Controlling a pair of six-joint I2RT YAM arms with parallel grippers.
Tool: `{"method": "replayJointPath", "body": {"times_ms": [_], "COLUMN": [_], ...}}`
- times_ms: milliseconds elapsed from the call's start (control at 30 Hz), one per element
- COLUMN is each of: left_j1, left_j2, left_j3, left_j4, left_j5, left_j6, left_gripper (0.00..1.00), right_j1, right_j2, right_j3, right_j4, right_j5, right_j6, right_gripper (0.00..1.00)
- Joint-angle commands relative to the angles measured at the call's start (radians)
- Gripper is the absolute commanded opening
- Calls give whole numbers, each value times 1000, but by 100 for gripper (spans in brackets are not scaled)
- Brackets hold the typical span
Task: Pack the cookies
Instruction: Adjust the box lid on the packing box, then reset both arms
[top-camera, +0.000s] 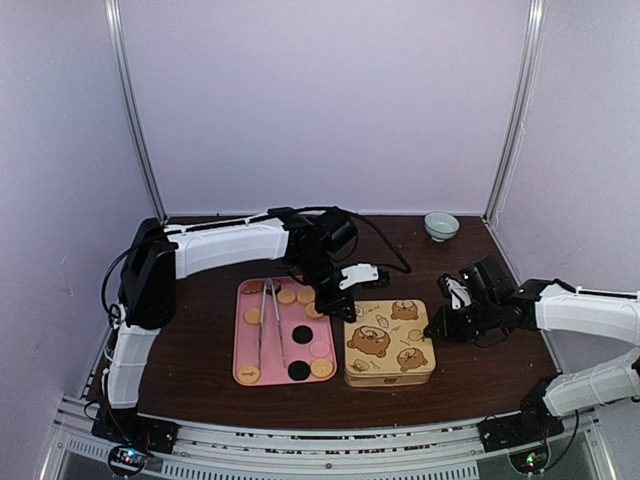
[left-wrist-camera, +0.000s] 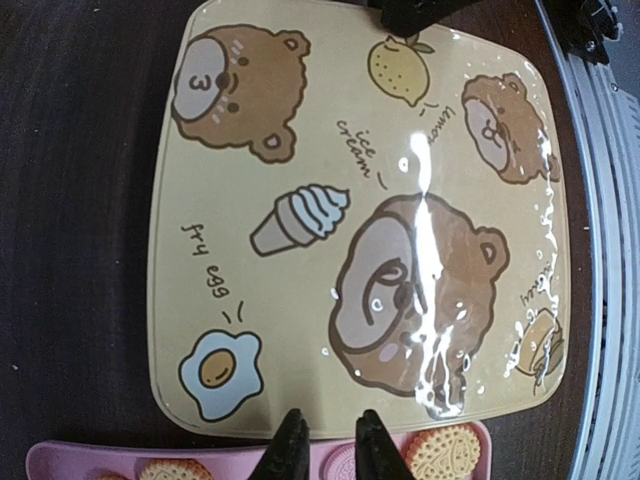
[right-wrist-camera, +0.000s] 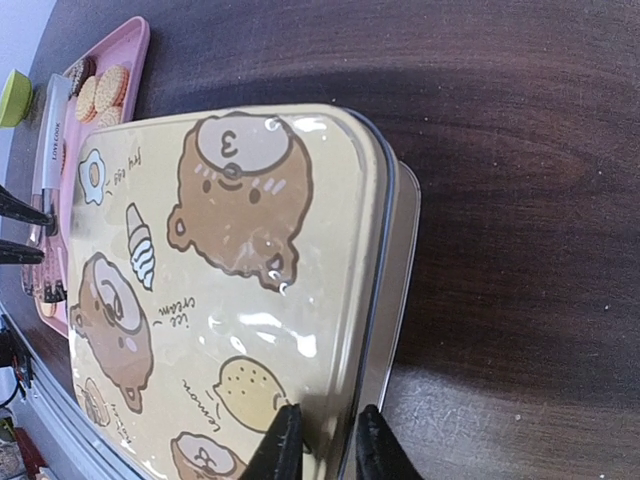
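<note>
Left wrist view: the left gripper (left-wrist-camera: 329, 425) is held with fingers narrowly apart over the nearest edge of the bear-print lid (left-wrist-camera: 350, 200); a grip there cannot be confirmed. Cookies (left-wrist-camera: 440, 452) are seen on the pink tray (left-wrist-camera: 60, 458) just behind those fingertips. The right gripper (right-wrist-camera: 323, 420) is pinched on the lid's right rim, with the tin base (right-wrist-camera: 402, 290) exposed beside it.

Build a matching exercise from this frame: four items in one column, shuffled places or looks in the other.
Items:
1. tin lid
2. metal tongs
3. bowl
4. pink tray

Descriptions:
a. far right corner of the table
b. holds the cookies
c. lying on the tray
d. printed with bears

Pairs: 1-d, 2-c, 3-a, 4-b
</note>
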Motion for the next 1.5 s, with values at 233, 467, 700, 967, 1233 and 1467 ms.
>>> {"method": "replayJointPath", "body": {"times_ms": [233, 467, 700, 967, 1233, 1467], "left_j1": [76, 241, 602, 903, 933, 943], "left_j2": [-136, -319, -623, -825, -953, -858], "left_j3": [-52, -194, -537, -1027, -1466, -1612], "left_j4": [-73, -94, 159, 773, 1459, 1846], "left_j5": [41, -71, -208, -273, -430, -451], "left_j6": [3, -31, -109, -208, -300, -311], "left_gripper": [27, 68, 98, 98, 98, 98], "right_j1": [-1, -2, -32, -58, -104, -202], "right_j2": [-108, -118, -223, -231, -236, -183], "right_j3": [123, 246, 257, 76, -259, -391], "right_j4": [-245, -202, -116, 209, 872, 1171], "right_j5": [162, 211, 542, 1030, 1190, 1096], "right_j6": [1, -14, -57, -305, -540, -536], "right_gripper": [41, 92, 100, 100, 100, 100]}}
